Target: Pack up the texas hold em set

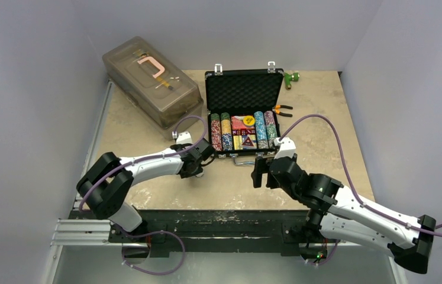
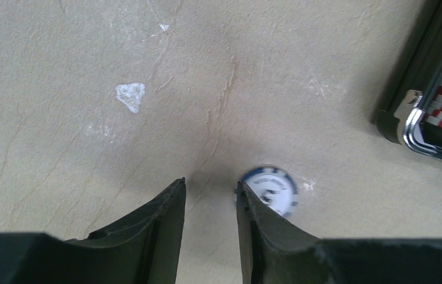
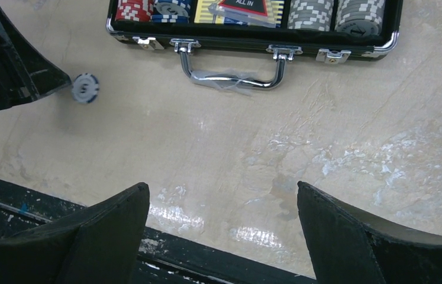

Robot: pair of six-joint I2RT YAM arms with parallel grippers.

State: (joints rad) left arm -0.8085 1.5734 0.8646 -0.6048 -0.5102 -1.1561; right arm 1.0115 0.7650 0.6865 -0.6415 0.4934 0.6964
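Left fingers [image 2: 268, 236] beside blue-white chip [image 2: 273, 187]; black briefcase [image 1: 243, 90] lies open.

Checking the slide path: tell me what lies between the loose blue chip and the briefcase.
Nothing but bare table between chip and briefcase, clearest in the left wrist view.

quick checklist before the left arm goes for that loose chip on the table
1. Left tool open: only partly.
2. Loose chip centred between its fingers: not ok. It lies flat outside the gap, partly hidden by one finger.
3. Case lid up: ok.
4. Right tool out of the way: ok. It is open and empty, over the table in front of the handle.
5. Free slot in the case for the chip: cannot tell.
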